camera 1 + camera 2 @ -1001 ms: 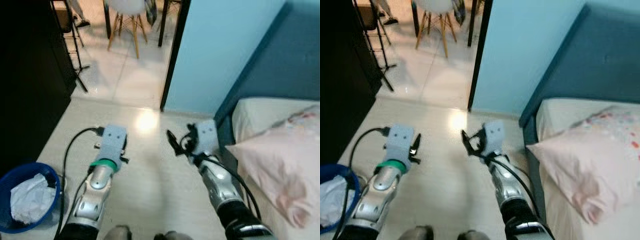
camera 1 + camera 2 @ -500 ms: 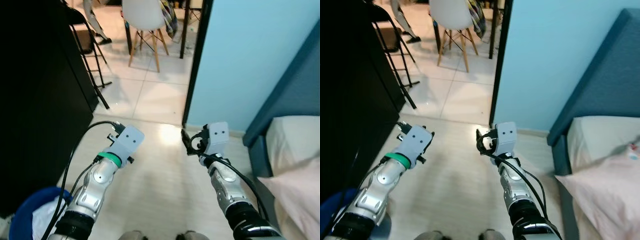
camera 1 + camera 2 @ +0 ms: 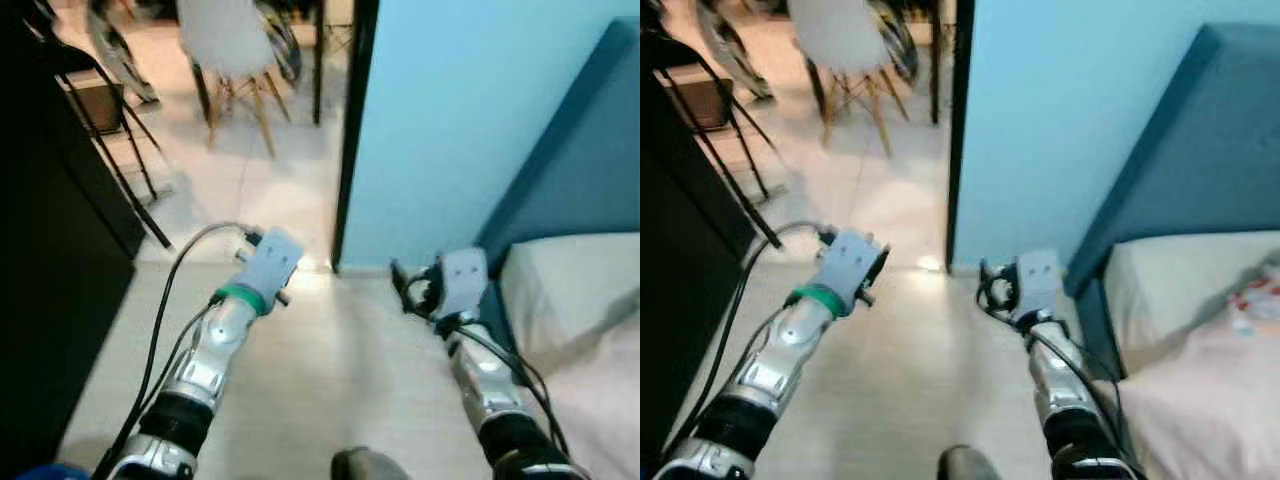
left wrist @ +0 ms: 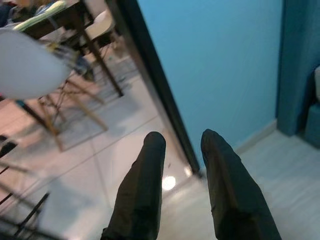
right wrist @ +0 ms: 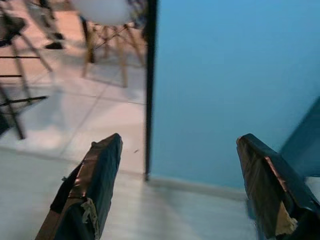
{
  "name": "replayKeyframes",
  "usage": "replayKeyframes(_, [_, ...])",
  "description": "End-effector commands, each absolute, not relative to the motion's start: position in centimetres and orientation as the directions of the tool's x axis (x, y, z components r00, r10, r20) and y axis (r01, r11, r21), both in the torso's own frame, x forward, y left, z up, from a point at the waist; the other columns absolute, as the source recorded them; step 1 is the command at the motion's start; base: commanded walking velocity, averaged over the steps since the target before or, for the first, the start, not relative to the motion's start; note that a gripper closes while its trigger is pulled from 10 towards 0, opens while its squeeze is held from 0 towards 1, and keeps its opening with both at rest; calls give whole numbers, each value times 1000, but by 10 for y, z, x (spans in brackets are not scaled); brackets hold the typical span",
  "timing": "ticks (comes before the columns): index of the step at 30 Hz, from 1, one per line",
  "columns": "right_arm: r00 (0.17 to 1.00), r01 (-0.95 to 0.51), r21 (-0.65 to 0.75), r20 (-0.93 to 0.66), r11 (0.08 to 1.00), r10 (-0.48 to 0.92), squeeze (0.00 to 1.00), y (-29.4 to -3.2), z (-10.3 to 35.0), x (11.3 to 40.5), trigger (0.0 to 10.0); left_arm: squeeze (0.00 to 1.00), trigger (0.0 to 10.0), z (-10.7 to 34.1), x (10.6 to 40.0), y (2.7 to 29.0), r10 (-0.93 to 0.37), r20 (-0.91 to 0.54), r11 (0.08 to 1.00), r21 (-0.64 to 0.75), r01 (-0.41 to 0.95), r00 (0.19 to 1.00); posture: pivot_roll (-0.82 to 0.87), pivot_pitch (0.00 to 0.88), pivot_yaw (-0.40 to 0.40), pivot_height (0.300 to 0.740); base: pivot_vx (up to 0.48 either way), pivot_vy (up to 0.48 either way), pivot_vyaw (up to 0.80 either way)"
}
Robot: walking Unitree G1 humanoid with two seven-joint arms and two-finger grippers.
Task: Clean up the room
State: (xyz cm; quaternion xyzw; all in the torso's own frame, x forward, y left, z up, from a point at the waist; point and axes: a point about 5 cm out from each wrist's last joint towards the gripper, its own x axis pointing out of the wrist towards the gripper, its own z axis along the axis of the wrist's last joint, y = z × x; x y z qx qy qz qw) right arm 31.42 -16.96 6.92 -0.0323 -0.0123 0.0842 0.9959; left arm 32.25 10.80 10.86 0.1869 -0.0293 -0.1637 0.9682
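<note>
Both arms reach forward over the pale floor (image 3: 330, 380) in front of a doorway. My left gripper (image 4: 182, 137) is open by a narrow gap with nothing between its black fingers (image 4: 145, 190); it points at the dark door frame (image 3: 350, 130). My right gripper (image 5: 180, 142) is wide open and empty, facing the light blue wall (image 3: 450, 120); in the left eye view it hangs beside the bed's corner (image 3: 405, 288). A sliver of a blue basin (image 3: 40, 470) shows at the bottom left.
A bed (image 3: 570, 290) with a dark blue headboard (image 3: 570, 150) stands at the right. Black furniture (image 3: 50, 300) lines the left. Beyond the doorway are a white chair (image 3: 225, 35) on wooden legs and a black stand (image 3: 110, 150) on a tiled floor.
The camera has moved closer to the doorway and turned; the blue basin has slid almost out at the bottom left. Both arms stay stretched forward, grippers unchanged.
</note>
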Motion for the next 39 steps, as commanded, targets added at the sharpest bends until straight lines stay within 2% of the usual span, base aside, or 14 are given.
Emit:
replayKeyframes(1, [985,-171,-76,-5,982,171,0,-165,63,311,10000,0,10000,102,322,113,-314,-29,889,342,305,949,-62,0,59,740,480,0,-781])
replayKeyframes(7, [993,-116,-118,-1,986,116,0,-172,66,312,10000,0,10000,102,323,110,-326,-23,895,316,316,945,-71,0,58,740,480,0,-781])
replayKeyframes(15, [1000,22,-119,4,993,-22,0,-201,68,309,10000,0,10000,105,327,102,-357,-10,889,302,343,934,-95,0,62,740,480,0,-788])
replayKeyframes(32, [999,50,-134,28,990,-47,0,-205,75,313,10000,0,10000,107,324,87,-446,8,863,268,428,895,-92,0,50,740,480,0,-788])
replayKeyframes(39, [999,48,-139,28,989,-45,0,-205,76,313,10000,0,10000,107,319,77,-508,8,838,232,493,861,-90,0,46,740,0,0,-788])
